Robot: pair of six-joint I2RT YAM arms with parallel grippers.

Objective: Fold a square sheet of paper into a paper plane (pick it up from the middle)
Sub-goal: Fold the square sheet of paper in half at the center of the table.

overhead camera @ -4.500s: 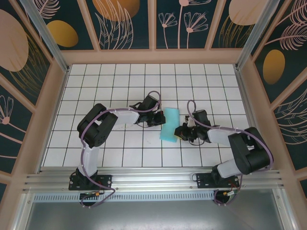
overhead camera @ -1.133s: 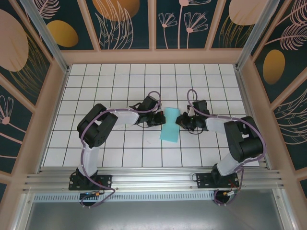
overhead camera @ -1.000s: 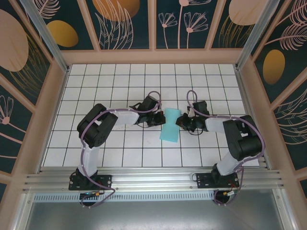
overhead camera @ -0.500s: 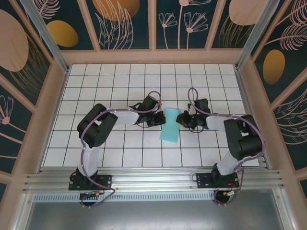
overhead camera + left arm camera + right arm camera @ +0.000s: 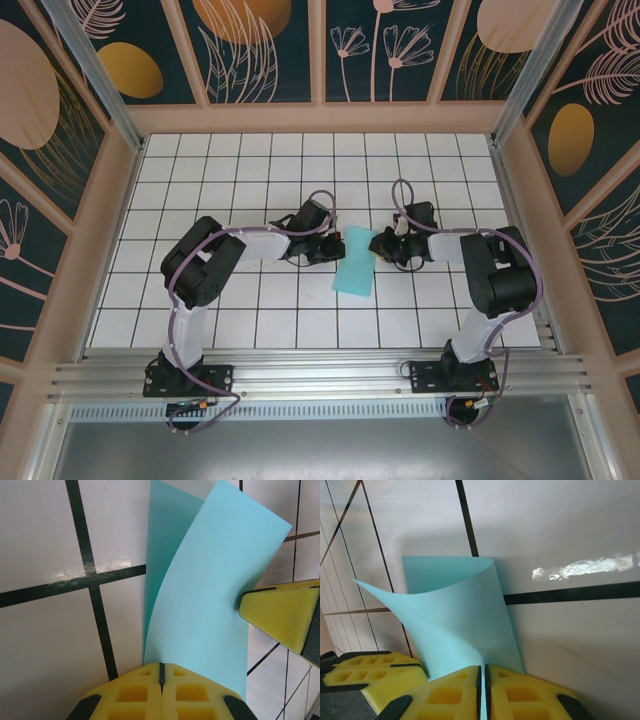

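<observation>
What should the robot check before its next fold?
1. Left gripper shut on the paper: ok.
2. Right gripper shut on the paper: no, it is part open.
3. Paper folded over: ok, two layers show.
4. Top layer lying flat: not ok, it curls up.
5. Edges lined up: cannot tell while it curls.

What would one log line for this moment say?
left tool: shut on teal paper sheet | right tool: part open at it | sheet: folded over, top layer curled
</observation>
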